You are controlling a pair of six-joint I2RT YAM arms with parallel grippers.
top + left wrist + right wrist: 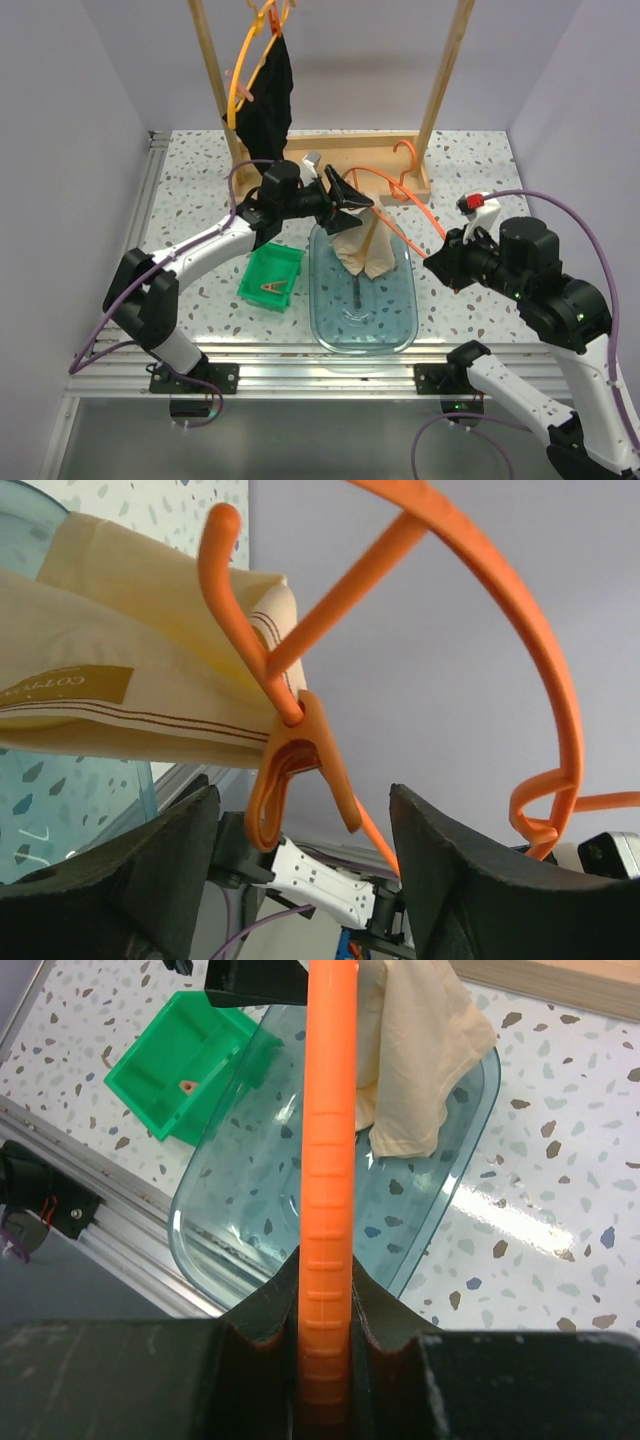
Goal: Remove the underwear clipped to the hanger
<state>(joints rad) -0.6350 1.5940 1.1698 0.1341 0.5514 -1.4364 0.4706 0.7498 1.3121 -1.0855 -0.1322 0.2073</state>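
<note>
My right gripper (440, 255) is shut on the bar of an orange hanger (415, 205), seen close up in the right wrist view (330, 1160). The pale beige underwear (362, 250) hangs from that hanger by an orange clip (295, 760), over a clear blue tub (395, 320). My left gripper (350, 195) is open, its jaws on either side of the clip without touching it (305, 870). The black underwear (268, 100) hangs from a second orange hanger (250, 50) on the wooden rack.
A green bin (270, 275) with a small brown clip (272, 290) in it stands left of the tub. The wooden rack's posts (440, 80) and base rail stand at the back. The held hanger's orange hook is in the air in front of the rail (405, 150).
</note>
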